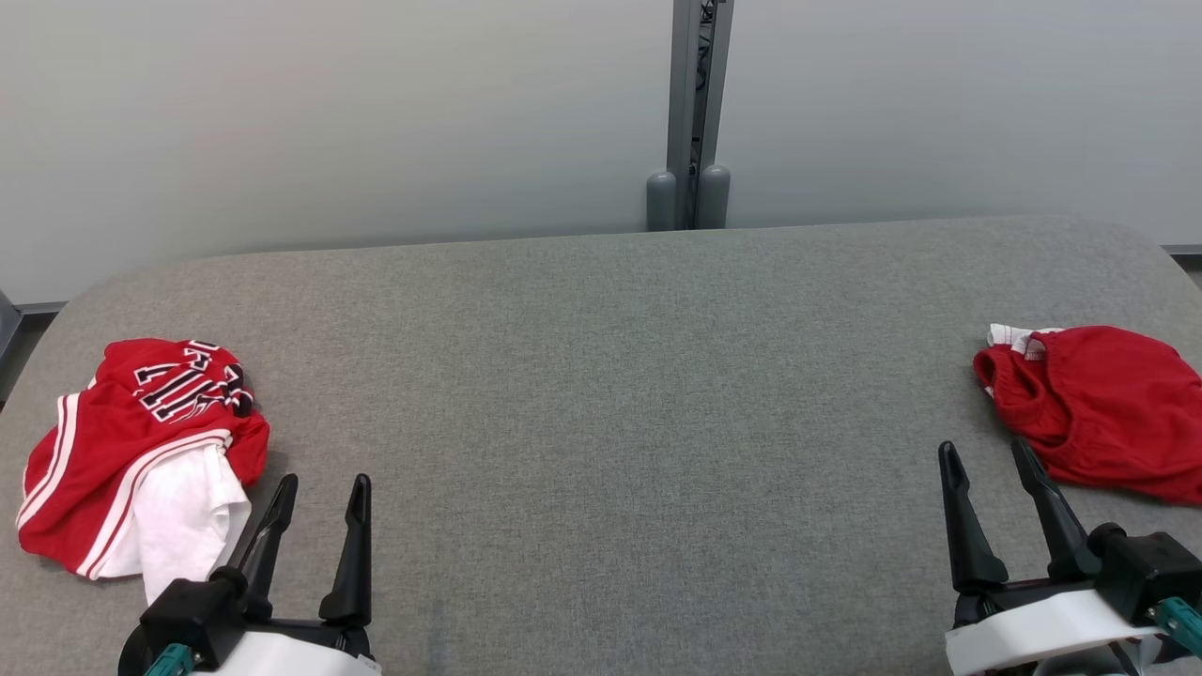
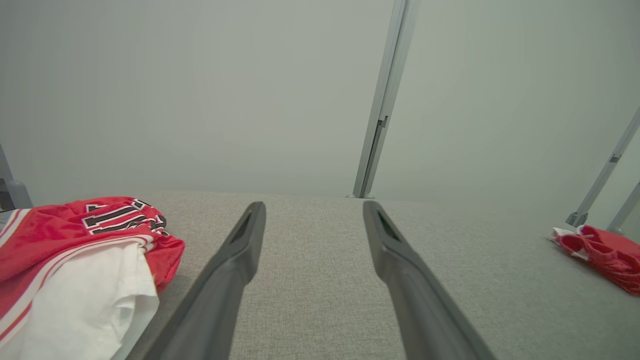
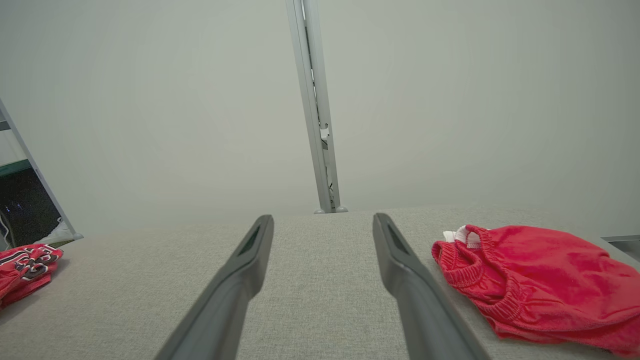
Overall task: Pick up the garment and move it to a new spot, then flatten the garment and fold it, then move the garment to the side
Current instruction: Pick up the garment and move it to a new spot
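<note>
Head view puts a crumpled red-and-white jersey [image 1: 131, 451] at the left end of the grey table [image 1: 610, 376], just left of the left gripper [image 1: 323, 483]. Crumpled red shorts [image 1: 1099, 404] lie at the right end, just right of and slightly beyond the right gripper [image 1: 985, 449]. Which garment is meant, I cannot tell. Both pairs of jaws stand wide and empty, so either arm would need only a short outward swing.

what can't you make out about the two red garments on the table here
Red and white jersey: crumpled, so its black lettering is unreadable in the head view; cut off by the left wrist view's left edge.
Plain red garment: right end cut off by the head view's right edge; bunched, so its full shape is hidden.
Table: near edge falls below the head view.
</note>
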